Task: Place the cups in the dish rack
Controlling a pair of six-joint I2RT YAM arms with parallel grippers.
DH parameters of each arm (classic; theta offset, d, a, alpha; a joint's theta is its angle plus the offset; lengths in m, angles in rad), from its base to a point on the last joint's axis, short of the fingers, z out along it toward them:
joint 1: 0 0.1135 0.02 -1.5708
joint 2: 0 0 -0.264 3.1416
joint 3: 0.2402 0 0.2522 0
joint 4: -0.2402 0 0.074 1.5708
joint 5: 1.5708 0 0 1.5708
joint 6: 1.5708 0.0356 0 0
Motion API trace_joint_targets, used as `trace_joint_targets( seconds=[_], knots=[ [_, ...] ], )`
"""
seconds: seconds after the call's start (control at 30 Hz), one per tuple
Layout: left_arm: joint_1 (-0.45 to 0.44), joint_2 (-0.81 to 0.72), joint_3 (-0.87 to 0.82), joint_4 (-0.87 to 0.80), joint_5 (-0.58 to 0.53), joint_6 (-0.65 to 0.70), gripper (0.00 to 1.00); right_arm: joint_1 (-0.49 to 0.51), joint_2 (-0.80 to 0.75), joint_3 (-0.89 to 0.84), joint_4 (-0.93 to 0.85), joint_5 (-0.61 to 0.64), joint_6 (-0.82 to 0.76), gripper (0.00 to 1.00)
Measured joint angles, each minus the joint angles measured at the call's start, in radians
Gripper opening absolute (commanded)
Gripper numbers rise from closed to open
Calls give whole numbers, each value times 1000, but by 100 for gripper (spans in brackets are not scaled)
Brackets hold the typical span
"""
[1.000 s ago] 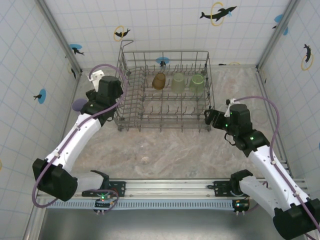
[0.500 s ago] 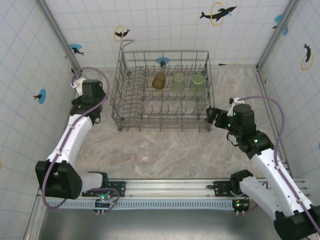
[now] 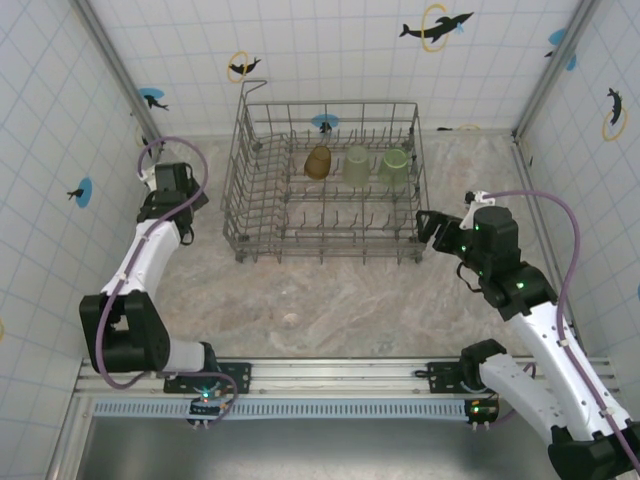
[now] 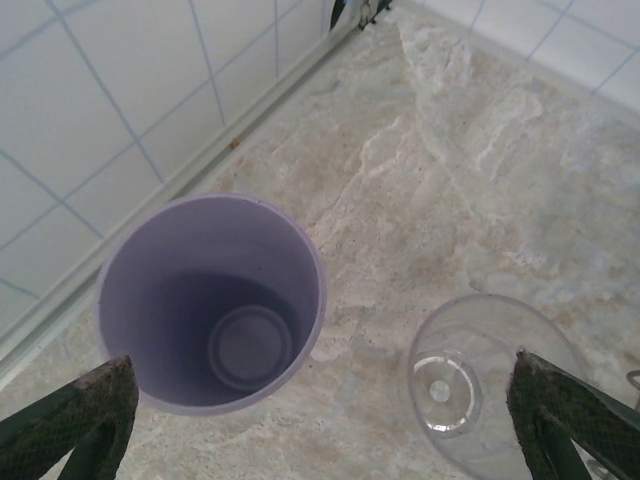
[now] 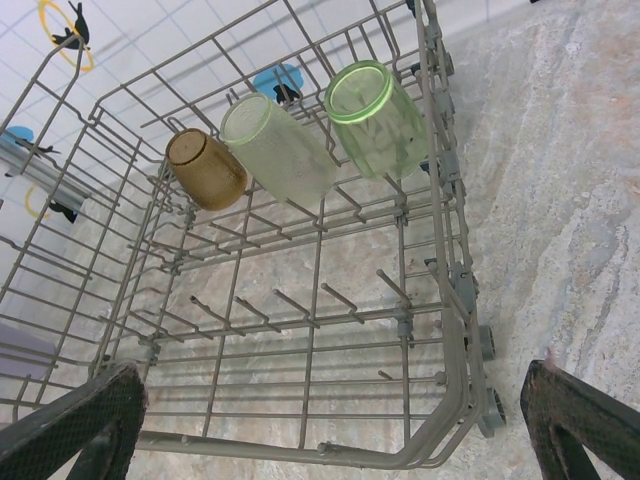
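Cups: amber cup [image 5: 205, 170], paler green cup [image 5: 278, 150] and brighter green cup [image 5: 378, 118] lean in a row at the far end of the dish rack [image 3: 421, 180], which stands toward the back of the mottled beige stone-look table [image 3: 340, 300]; lavender cup [image 4: 212, 303] and clear cup [image 4: 480, 385] stand mouth-up on the table left of the rack, the lavender one near the wall's foot. Left hand [image 4: 320, 415] hangs over those two, fingers wide apart, empty; right hand [image 3: 430, 228], equally wide and empty, sits at the rack's near right corner. Walls [image 3: 350, 50]: white tile with dolphin stickers [image 3: 436, 24].
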Motion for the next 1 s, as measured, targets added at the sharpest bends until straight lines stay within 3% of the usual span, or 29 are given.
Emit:
trace_joint_targets(
  seconds=[0.6,1.0],
  knots=[
    [72,179,131,26,70,73,84,5,10,0,-4,-7,0,100],
    [90,282,135,27,103,63,50,6,-9,0,-18,-2,0,100]
  ],
)
